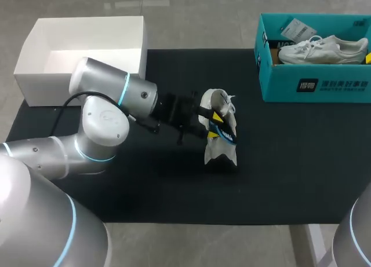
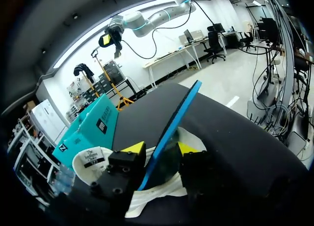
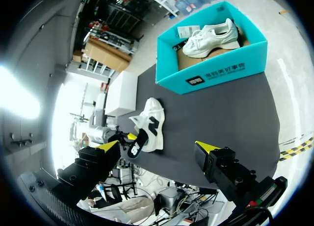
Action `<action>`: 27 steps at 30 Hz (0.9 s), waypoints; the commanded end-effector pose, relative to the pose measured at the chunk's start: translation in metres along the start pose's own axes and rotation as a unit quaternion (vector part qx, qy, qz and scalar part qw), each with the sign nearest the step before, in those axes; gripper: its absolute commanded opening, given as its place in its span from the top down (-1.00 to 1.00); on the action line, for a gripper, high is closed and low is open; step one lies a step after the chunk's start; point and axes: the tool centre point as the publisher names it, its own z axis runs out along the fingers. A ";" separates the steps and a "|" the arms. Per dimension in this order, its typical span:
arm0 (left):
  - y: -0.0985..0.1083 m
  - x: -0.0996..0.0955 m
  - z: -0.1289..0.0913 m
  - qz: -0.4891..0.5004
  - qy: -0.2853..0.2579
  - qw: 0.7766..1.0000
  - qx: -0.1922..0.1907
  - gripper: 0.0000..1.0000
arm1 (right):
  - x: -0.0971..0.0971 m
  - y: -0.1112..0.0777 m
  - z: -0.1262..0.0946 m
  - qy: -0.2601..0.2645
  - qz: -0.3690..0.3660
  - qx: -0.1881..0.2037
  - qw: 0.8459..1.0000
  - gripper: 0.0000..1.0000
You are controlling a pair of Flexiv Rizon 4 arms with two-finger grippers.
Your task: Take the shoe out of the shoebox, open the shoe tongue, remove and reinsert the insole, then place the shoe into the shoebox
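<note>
A white shoe (image 1: 219, 152) stands on the black mat (image 1: 278, 163) in the middle of the table. A black insole with a blue rim (image 1: 226, 134) sticks up out of its opening. My left gripper (image 1: 214, 125) comes in from the left and is at the shoe's opening. In the left wrist view the insole (image 2: 169, 130) stands on edge between the yellow-tipped fingers (image 2: 133, 148), which are spread wider than it, so my left gripper (image 2: 161, 148) is open. My right gripper (image 3: 157, 150) hangs high above the table, open and empty, with the shoe (image 3: 153, 119) far below.
A teal shoebox (image 1: 316, 87) at the back right holds a second white shoe (image 1: 322, 50) and a paper tag. An open white box (image 1: 87, 47) stands at the back left, on the mat's corner. My left arm's elbow lies over the mat's left side.
</note>
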 end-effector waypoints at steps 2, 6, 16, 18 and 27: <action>0.005 -0.002 0.005 0.002 0.010 1.000 -0.007 1.00 | 0.000 -0.001 0.000 -0.001 0.000 0.000 1.000 -1.00; 0.010 -0.004 0.007 0.011 0.010 1.000 -0.013 1.00 | 0.000 -0.001 0.000 -0.001 0.000 0.000 1.000 -1.00; 0.036 -0.010 0.008 -0.018 -0.041 0.999 -0.029 1.00 | 0.000 -0.001 0.000 -0.001 0.000 0.000 1.000 -1.00; 0.042 -0.013 0.010 -0.042 -0.059 0.997 -0.027 1.00 | 0.000 -0.001 0.000 -0.001 0.000 0.000 1.000 -1.00; 0.047 -0.020 0.013 -0.053 -0.078 0.995 -0.028 0.26 | 0.000 -0.001 0.000 -0.001 0.000 0.000 1.000 -1.00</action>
